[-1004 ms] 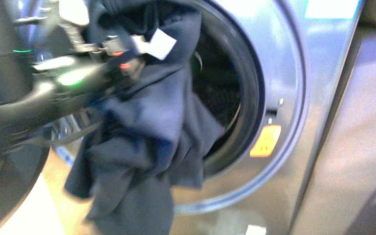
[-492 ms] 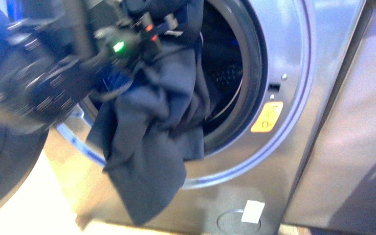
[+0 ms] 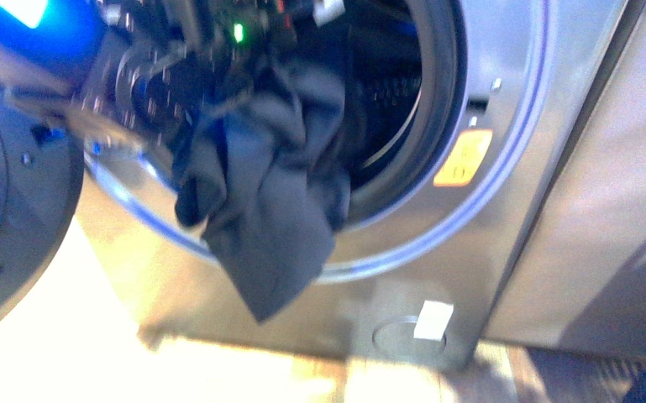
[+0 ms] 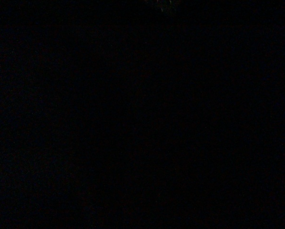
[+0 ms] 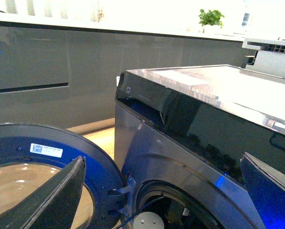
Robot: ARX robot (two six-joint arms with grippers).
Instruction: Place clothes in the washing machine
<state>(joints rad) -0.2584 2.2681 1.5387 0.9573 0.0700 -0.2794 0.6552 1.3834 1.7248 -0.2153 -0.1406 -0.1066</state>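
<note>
While your left arm [image 3: 126,84] reaches into the upper part of the washing machine [image 3: 512,126], the front view smears it badly. You see a green light on it and the left gripper [image 3: 290,15] at the top of the round port [image 3: 438,101], sunk among dark folds. You cannot tell whether its jaws are spread or pinching the cloth. The left wrist view is dark and tells you nothing.

The clothes [image 3: 277,210] are a dark navy garment. Its upper part is bunched at the arm's end in the mouth of the port. The rest spills over the lower-left lip and hangs down the silver front panel, with its lowest corner below the bright ring around the port. Most of the garment is outside the drum [image 3: 395,84], whose perforated steel shows to the right of the cloth.

The door [image 3: 17,193] stands swung open at the left. A yellow sticker [image 3: 462,158] sits on the ring to the right of the port.

Your right gripper [image 5: 162,160] is up above the machine. In its wrist view the two dark fingers [image 5: 61,195] are spread wide, with nothing between them and nothing touching them. Between them you look down on the machine's glossy black top edge and the open door with its blue-white label [image 5: 45,150].
</note>
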